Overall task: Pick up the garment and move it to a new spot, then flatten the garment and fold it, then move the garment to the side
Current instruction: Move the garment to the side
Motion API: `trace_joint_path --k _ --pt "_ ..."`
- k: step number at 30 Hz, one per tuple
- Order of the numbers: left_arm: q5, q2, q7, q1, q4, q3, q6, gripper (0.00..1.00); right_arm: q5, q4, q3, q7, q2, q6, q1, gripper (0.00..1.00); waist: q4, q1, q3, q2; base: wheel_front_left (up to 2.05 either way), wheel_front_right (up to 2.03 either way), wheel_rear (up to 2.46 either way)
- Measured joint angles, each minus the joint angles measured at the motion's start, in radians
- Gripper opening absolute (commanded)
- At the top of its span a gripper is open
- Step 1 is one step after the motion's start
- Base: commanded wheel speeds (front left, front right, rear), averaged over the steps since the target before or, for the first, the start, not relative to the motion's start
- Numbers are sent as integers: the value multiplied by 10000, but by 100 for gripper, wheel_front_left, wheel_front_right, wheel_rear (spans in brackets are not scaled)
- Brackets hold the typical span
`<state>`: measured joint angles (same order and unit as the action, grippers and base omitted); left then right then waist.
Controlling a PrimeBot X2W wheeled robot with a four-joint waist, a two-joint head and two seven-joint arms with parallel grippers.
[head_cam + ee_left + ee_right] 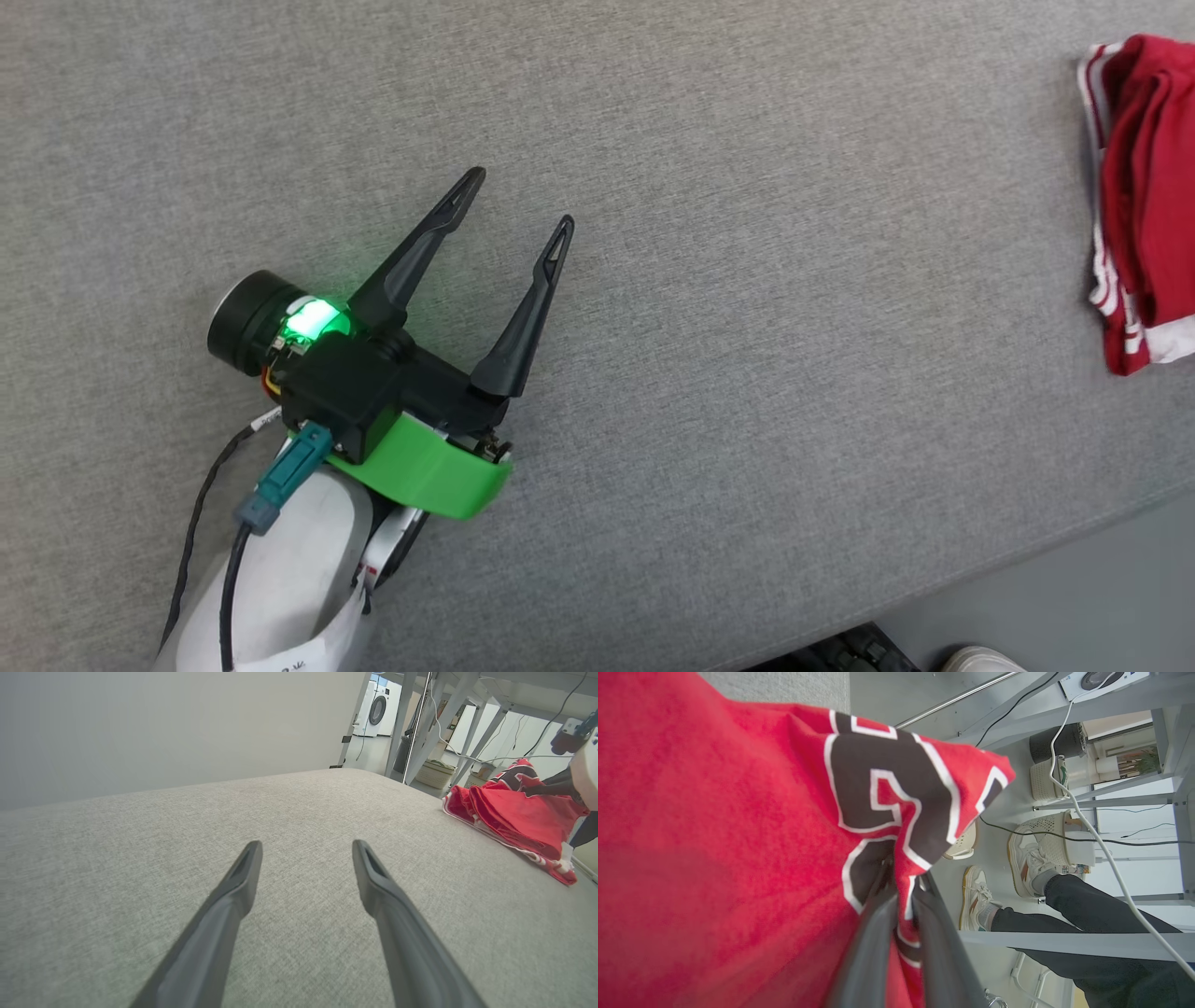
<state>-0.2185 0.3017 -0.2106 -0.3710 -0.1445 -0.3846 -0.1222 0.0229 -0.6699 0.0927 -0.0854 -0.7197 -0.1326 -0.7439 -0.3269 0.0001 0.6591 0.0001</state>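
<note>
The left gripper [520, 198] stands wide open and empty over the grey surface [747, 373]; at three o'clock, the right gripper [903, 884] pinches the garment [1144, 187].

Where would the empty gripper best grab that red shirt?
Probably the striped edge of the garment facing the open left gripper, approached sideways across the table: it lies low and exposed, while the right gripper pinches the lettered part.
</note>
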Motion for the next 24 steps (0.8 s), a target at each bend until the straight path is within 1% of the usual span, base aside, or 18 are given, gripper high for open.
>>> trace_joint_path --k 3,4,5,14,15,19,24 --pt "-19 -10 -12 -2 4 -13 33 100 -196 -389 -234 276 81 0 -199 0 114 0 -15 0 0 0 0" --pt "-23 -15 -17 -2 21 -19 33 100 -228 -499 -286 376 134 2 -250 25 147 0 -42 0 0 0 0" --pt "-29 -23 -42 -2 65 -25 35 100 -307 -596 -322 474 188 2 -299 100 176 0 -82 0 0 0 0" --pt "-242 -284 -357 29 807 -44 58 100 -456 -1051 -568 1254 374 2 -405 100 450 -1 -792 0 0 0 0" --pt "-362 -403 -384 97 1043 38 82 100 -362 -968 -577 1446 462 2 -369 100 526 -1 -1052 0 0 0 0" --pt "-671 -646 -451 501 1499 332 121 100 157 -431 -514 1653 665 2 -64 100 703 -1 -1717 0 0 0 0" --pt "-782 -986 -453 1169 1703 886 119 100 970 932 -458 1707 966 2 712 100 987 -2 -2736 0 0 0 0"
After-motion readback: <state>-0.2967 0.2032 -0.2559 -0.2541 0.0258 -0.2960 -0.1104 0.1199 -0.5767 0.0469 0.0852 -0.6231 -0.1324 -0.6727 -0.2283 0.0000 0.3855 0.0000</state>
